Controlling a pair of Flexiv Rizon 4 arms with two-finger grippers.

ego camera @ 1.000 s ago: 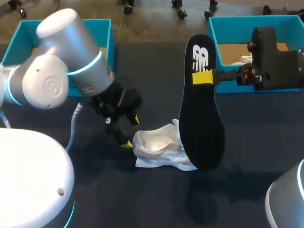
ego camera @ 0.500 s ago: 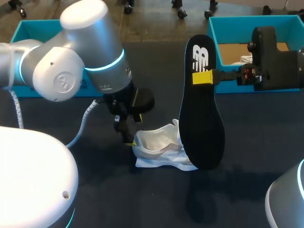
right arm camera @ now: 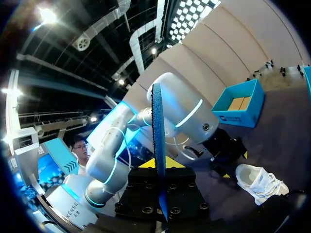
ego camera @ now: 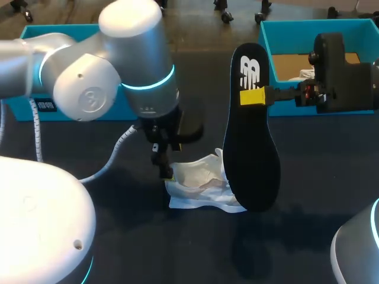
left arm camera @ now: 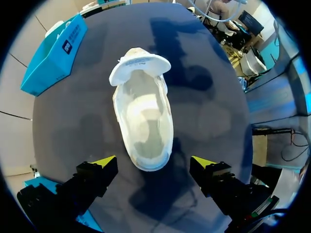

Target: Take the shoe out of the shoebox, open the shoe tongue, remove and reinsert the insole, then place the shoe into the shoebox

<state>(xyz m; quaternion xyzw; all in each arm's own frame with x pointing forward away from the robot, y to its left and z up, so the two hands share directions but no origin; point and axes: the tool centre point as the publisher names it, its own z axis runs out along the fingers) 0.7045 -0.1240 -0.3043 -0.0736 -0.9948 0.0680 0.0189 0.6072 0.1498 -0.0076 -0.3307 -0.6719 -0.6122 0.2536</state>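
Observation:
A white shoe (ego camera: 198,184) lies on the dark table, its tongue folded open and its inside empty. In the left wrist view the shoe (left arm camera: 143,114) sits just ahead of my left gripper (left arm camera: 154,162), whose open fingers straddle the heel without touching it. My left gripper (ego camera: 166,163) hangs over the shoe's left end. My right gripper (ego camera: 253,96) is shut on the black insole (ego camera: 251,148), which hangs upright above the shoe's right side. Seen edge-on, the insole (right arm camera: 158,141) stands between the right gripper's (right arm camera: 159,165) fingers, with the shoe (right arm camera: 260,182) beyond it.
A blue shoebox (ego camera: 314,35) stands at the back right behind my right arm. Another blue box (ego camera: 35,41) stands at the back left, partly hidden by my left arm; the box (left arm camera: 53,53) also shows beyond the shoe.
My left arm has swung to the right, bringing its open gripper over the shoe's heel end. The right arm and the insole have not moved.

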